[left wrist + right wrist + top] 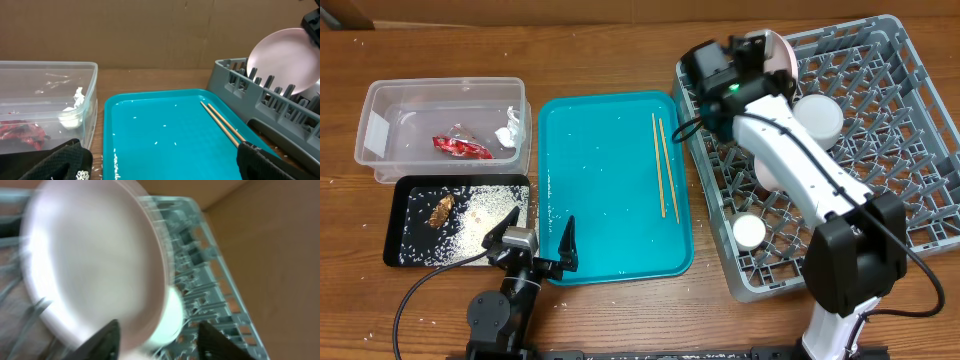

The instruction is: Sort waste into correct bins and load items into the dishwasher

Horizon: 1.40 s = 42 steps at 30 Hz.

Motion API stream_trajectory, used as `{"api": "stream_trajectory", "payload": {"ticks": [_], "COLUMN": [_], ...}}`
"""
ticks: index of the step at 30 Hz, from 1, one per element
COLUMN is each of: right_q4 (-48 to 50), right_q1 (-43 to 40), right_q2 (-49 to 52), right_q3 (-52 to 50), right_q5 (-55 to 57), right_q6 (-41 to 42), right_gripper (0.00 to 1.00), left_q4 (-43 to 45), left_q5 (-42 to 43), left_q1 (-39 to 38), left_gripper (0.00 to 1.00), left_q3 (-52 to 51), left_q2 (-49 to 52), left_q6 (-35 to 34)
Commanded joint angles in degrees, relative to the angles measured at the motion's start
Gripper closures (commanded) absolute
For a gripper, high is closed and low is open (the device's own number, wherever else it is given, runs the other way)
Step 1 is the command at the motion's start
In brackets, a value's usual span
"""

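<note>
The large pink plate [775, 50] stands on edge in the far-left corner of the grey dish rack [910, 150]. My right gripper [745, 60] is open, its fingers on either side of the plate's rim [95, 265]; that view is blurred. The rack also holds the white bowl [817, 117], the white cup [750, 232] and the smaller pink dish [767, 172], which is partly under the arm. Two chopsticks [665, 165] lie on the teal tray [610, 210]. My left gripper [533, 243] is open and empty at the tray's near edge [162, 157].
The clear tub [440, 125] holds the red wrapper [460, 147] and the white paper wad [510, 128]. The black tray [400, 250] holds brown scraps [440, 207] and rice [490, 215]. A few grains dot the teal tray.
</note>
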Motion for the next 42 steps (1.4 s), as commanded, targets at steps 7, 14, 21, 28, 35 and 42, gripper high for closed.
{"api": "stream_trajectory", "payload": {"ticks": [7,14,21,28,35,42], "right_q4": [4.3,8.1,10.0,10.1,7.4,1.8], "right_q1": [9.5,8.2,7.0,6.5,6.6,2.4], "right_q2": [-2.4,7.5,14.5,15.6,15.1,0.3], "right_q3": [-1.8,-3.6,-3.6,-3.6,-2.3,6.3], "right_q5": [-53.9,-54.6,-55.0,-56.3,-59.2,-54.6], "right_q6": [3.1,3.5,3.5,3.2,3.7,0.0], "right_gripper": [0.44,0.49,0.49,0.7,0.96,0.96], "left_q4": [0.0,0.0,0.0,0.0,0.0,0.0], "left_q5": [0.0,0.0,0.0,0.0,0.0,0.0], "left_q1": [0.6,0.6,0.6,0.6,0.6,0.6], "left_gripper": [0.0,0.0,0.0,0.0,0.0,0.0], "left_q3": [-0.3,-0.3,-0.3,-0.3,-0.3,-0.3], "left_q2": [-0.5,-0.5,-0.5,-0.5,-0.5,-0.5], "left_q6": [0.7,0.7,0.7,0.7,0.7,0.7]}}
